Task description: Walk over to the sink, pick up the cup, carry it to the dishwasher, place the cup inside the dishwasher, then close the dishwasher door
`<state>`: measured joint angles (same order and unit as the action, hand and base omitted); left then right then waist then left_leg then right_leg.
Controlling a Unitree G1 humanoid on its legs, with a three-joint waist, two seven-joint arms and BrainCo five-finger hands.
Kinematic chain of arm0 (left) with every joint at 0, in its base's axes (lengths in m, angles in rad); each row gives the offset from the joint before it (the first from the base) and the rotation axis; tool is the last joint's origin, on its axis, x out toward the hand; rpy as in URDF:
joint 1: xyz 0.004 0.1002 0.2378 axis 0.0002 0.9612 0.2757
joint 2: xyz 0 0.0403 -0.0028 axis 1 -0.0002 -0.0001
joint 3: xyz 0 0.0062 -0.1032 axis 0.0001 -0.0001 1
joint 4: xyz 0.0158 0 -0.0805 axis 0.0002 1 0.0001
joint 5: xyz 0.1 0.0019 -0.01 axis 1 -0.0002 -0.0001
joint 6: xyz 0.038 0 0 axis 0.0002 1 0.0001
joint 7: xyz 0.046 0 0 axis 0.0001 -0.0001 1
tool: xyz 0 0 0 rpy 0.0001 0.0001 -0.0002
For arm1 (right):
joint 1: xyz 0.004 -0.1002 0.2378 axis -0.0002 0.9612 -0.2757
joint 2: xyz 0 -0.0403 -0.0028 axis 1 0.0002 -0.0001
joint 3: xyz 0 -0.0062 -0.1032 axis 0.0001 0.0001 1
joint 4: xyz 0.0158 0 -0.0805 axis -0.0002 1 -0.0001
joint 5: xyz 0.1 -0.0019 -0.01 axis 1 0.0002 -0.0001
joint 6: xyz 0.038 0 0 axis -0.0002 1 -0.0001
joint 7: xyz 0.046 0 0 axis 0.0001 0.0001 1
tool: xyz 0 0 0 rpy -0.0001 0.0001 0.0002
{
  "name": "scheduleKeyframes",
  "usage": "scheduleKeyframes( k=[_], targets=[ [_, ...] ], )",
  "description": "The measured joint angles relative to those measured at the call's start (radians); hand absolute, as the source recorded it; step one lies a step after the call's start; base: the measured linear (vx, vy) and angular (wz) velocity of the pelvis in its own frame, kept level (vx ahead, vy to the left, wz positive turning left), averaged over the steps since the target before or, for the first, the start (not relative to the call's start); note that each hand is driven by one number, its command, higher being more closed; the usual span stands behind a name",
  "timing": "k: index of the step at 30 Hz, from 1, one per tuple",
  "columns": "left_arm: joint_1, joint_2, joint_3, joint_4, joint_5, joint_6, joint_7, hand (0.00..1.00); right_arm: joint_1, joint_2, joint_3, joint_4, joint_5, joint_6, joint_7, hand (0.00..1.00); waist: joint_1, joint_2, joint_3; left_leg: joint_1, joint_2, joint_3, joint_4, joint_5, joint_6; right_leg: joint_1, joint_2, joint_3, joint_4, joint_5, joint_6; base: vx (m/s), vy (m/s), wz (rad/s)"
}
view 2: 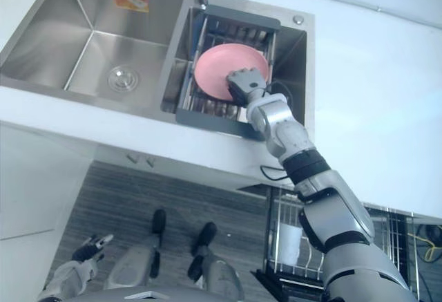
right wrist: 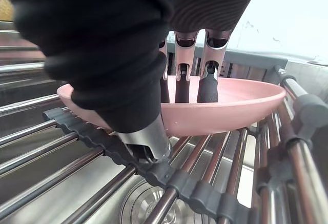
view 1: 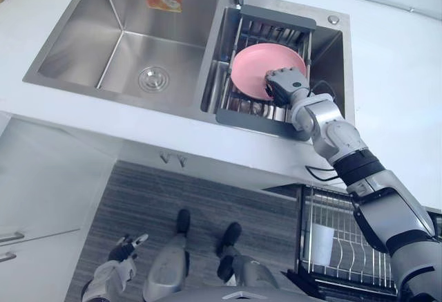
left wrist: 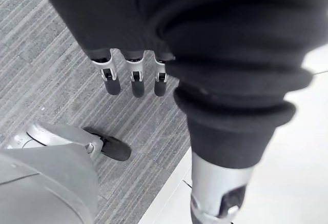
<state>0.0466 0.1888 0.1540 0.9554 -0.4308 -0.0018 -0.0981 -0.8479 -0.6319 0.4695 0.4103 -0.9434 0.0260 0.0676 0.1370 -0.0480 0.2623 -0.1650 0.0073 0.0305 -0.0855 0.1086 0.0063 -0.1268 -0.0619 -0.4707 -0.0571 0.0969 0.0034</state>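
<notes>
White surface (view 1: pixel 400 74) rings a double steel sink (view 1: pixel 124 46). Its left basin lies open and its right basin carries a wire rack (view 1: pixel 255 117). A shallow pink dish (view 1: pixel 252 67) rests on the rack, with the right hand (view 1: pixel 284 84) pinching its rim (wrist view: fingers (right wrist: pixel 207 88) inside, thumb outside). The dishwasher basket (view 1: pixel 345 247) holds a white cup (view 1: pixel 321 243). The left hand (left wrist: pixel 133 80) hangs relaxed over striped floor (view 1: pixel 138 198).

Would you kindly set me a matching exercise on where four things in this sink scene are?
1 pink dish
2 left hand
3 right hand
4 drain

A in the left basin
B on the wire rack
C open, above the floor
D pinching the dish's rim

Pairs: 1-B, 2-C, 3-D, 4-A
</notes>
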Motion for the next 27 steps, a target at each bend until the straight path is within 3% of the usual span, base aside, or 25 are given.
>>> scheduleKeyframes(
  k=[5, 7, 14, 27],
  targets=[
    [0.0, 0.0, 0.0, 0.002, 0.0, 0.0, 0.001, 0.0, 0.019, 0.0, -0.017, -0.006, 0.015, 0.006, -0.078, 1.0, -0.002, -0.002, 0.0, 0.001, 0.001, 0.001, 0.0, 0.001, 0.001, 0.001, 0.0, 0.0, 0.0, 0.0, 0.0, 0.02, 0.012, 0.0],
    [0.001, 0.0, 0.001, 0.002, 0.001, -0.002, 0.001, 0.0, 0.064, 0.007, -0.077, -0.031, 0.04, 0.019, -0.153, 1.0, -0.002, -0.003, 0.0, 0.001, 0.001, 0.002, 0.0, 0.004, 0.006, 0.001, 0.0, 0.001, 0.0, 0.001, -0.001, 0.0, 0.0, 0.0],
    [0.018, 0.0, 0.004, 0.002, 0.001, -0.017, 0.002, 0.0, 0.133, 0.038, -0.241, -0.22, 0.136, 0.012, -0.255, 1.0, -0.032, -0.005, -0.001, 0.013, 0.003, 0.022, 0.0, 0.005, 0.007, 0.004, 0.002, 0.023, 0.0, 0.003, -0.002, 0.01, 0.009, -0.08],
    [0.068, -0.002, 0.04, 0.019, 0.002, -0.023, -0.001, 0.0, 0.225, 0.04, -0.299, -0.319, 0.203, -0.03, -0.266, 1.0, -0.059, -0.038, -0.022, 0.053, 0.013, 0.047, 0.0, -0.006, 0.001, 0.032, 0.011, 0.05, -0.004, 0.004, -0.004, 0.03, 0.036, -0.07]
  ],
)
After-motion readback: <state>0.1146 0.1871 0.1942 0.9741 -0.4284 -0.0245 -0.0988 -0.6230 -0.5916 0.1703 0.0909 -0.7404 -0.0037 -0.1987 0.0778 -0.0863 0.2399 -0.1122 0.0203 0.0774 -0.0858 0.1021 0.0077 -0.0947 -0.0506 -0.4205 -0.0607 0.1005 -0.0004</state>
